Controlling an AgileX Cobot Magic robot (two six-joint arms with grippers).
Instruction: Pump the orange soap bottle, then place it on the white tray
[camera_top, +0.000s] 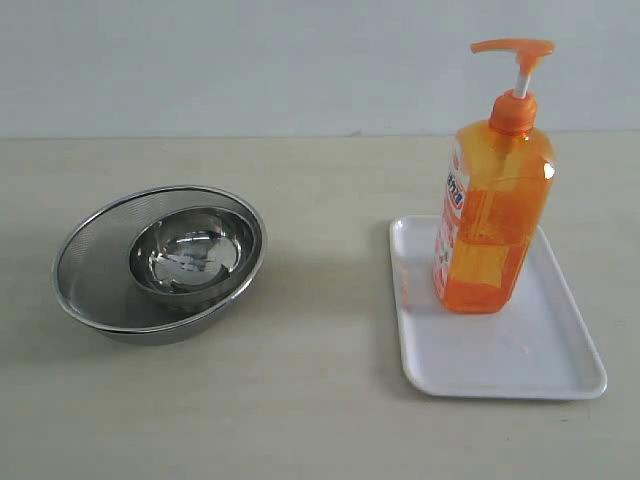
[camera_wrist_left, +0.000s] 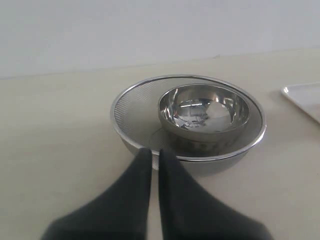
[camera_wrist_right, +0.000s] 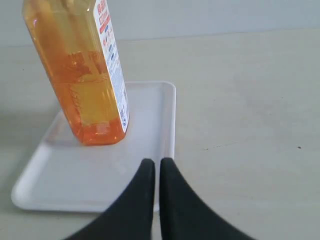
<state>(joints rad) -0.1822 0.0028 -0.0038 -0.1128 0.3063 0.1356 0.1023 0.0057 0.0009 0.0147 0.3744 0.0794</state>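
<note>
1. Your left gripper (camera_wrist_left: 155, 154): two black fingers drawn together to a hairline slit, with nothing between them. The tips point at the rim of a round steel mesh strainer (camera_wrist_left: 132, 112).

2. Your right gripper (camera_wrist_right: 156, 164): its black fingers are likewise closed to a thin slit and clasp nothing. The tips sit at the edge of a flat white rectangular plastic tray (camera_wrist_right: 55, 180), apart from the bottle standing on it.

3. Tall translucent orange soap bottle (camera_top: 492, 230): it stands upright on the tray, in the right half of the exterior frame. The orange pump head is up on its white stem, spout to the left. The white-orange label faces left.

4. The tray (camera_top: 520, 360): it lies flat on the beige tabletop (camera_top: 300, 410), at the lower right of the exterior frame. The bottle occupies its upper part and the lower part is bare.

5. The strainer (camera_top: 95, 285): it sits left of centre in the exterior frame, well apart from the tray. A small polished steel bowl (camera_top: 187, 255) is nested inside it, toward the upper right.
</note>
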